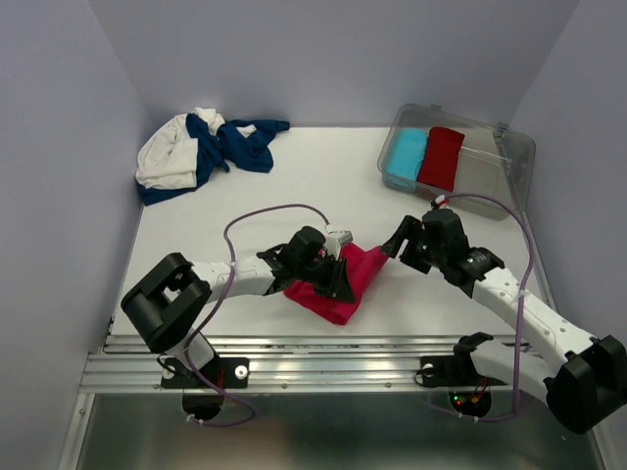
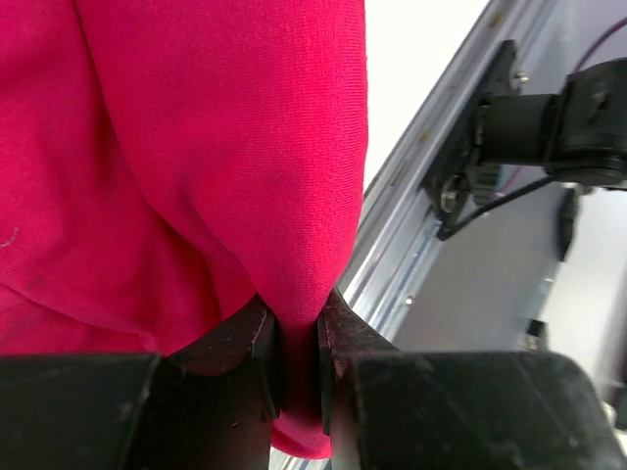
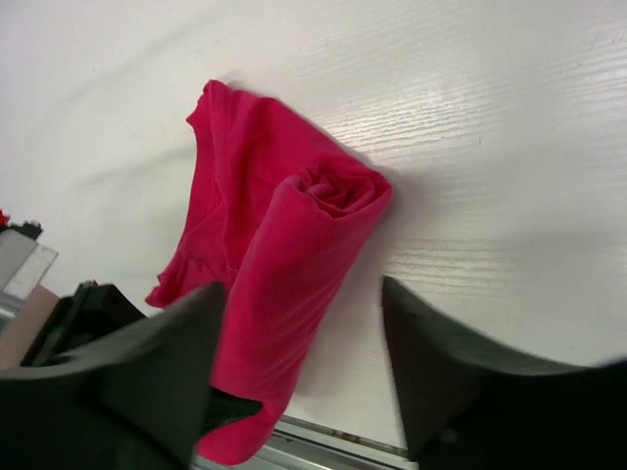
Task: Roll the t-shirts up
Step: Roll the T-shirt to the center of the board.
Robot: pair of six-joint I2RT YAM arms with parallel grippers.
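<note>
Our left gripper [image 2: 294, 343] is pinching a fold of the pink-red t-shirt [image 1: 364, 272], which sits half rolled near the front edge of the table [image 1: 294, 176]. Our right gripper [image 3: 302, 294] hangs spread open over the roll's end. If left tugs, we reckon it unravels. No readable labels anywhere.

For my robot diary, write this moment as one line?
left gripper: shut on pink-red t-shirt | right gripper: open over it | clear bin: light blue t-shirt, dark red t-shirt
</note>
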